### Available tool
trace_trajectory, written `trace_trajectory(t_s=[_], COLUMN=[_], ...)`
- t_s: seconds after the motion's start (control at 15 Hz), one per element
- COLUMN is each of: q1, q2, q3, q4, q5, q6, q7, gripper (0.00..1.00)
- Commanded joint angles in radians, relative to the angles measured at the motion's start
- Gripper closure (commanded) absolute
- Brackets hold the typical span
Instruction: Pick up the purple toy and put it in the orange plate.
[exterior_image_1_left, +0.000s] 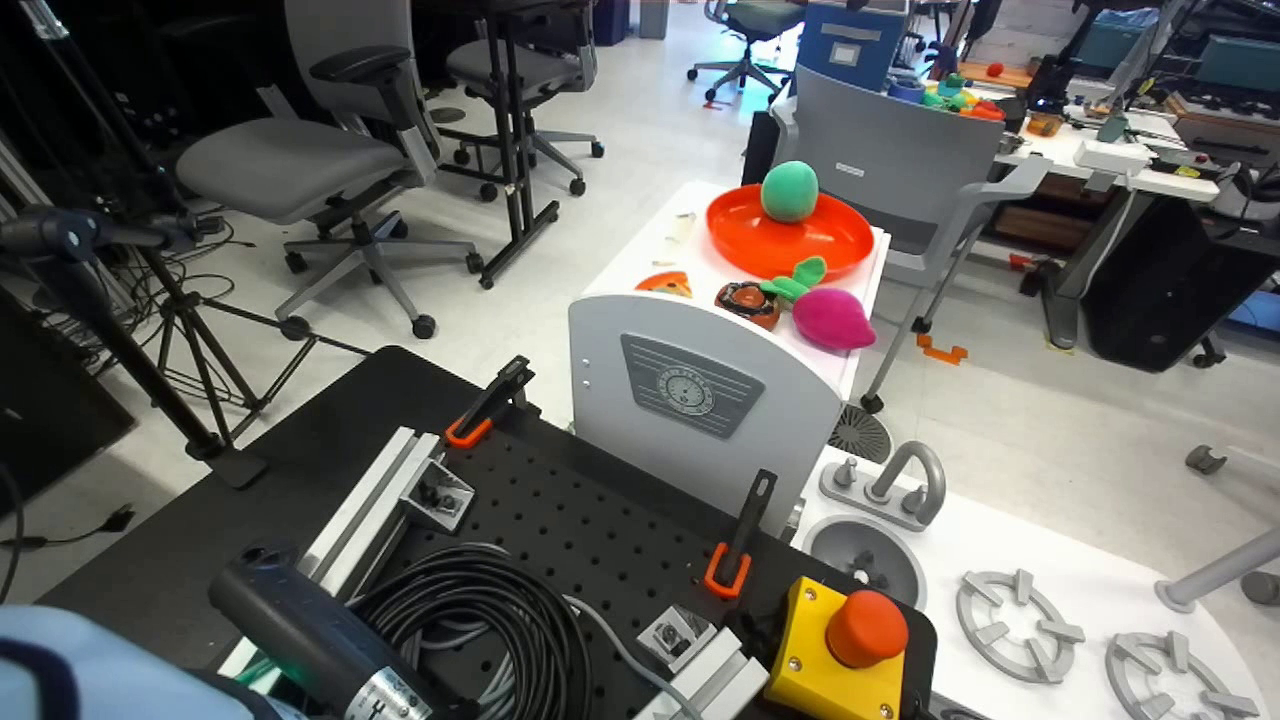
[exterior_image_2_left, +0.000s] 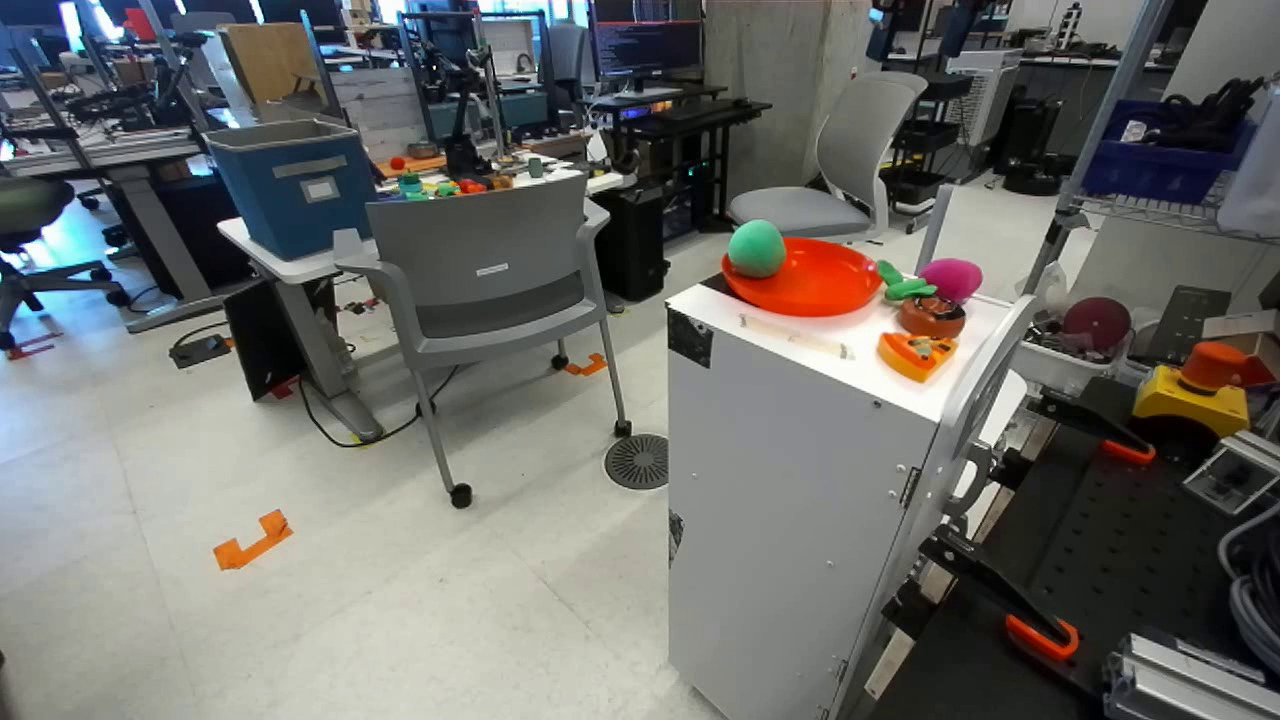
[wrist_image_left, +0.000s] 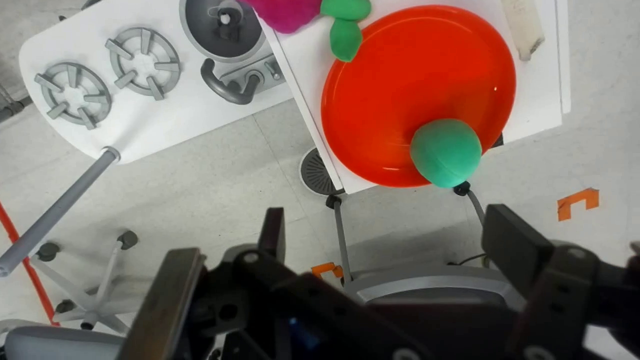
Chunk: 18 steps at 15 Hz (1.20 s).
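Note:
The purple toy (exterior_image_1_left: 833, 319) lies on the white cabinet top beside the plate, with green leaf parts at its end. It also shows in an exterior view (exterior_image_2_left: 952, 280) and is cut off at the top of the wrist view (wrist_image_left: 287, 12). The orange plate (exterior_image_1_left: 735, 238) is on the same top and also shows in an exterior view (exterior_image_2_left: 815, 290) and in the wrist view (wrist_image_left: 390, 85). My gripper (wrist_image_left: 384, 212) is open and empty, with the floor and a chair between its fingers in the wrist view. It is out of one exterior view but shows at the top of the other.
A green ball (exterior_image_1_left: 789, 191) rests on the plate near its rim. A ringed brown-orange item (exterior_image_1_left: 748, 303) and a pizza-slice toy (exterior_image_2_left: 915, 354) lie near the purple toy. A curved panel (exterior_image_1_left: 690, 390) rises at one cabinet edge. A toy sink with a faucet (exterior_image_1_left: 915, 485) stands beside it.

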<state>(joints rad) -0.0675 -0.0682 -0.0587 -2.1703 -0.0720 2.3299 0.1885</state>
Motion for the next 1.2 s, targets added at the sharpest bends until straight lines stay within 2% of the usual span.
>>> trace_trajectory(t_s=[0.0,1.13], q1=[0.001,-0.011], q2=[0.009,0.044], q3=[-0.004,-0.015], q4=[0.007,0.016], q5=[0.042,-0.003], q6=[0.001,-0.154], q7=[-0.064,-0.059], gripper=[0.0,0.0])
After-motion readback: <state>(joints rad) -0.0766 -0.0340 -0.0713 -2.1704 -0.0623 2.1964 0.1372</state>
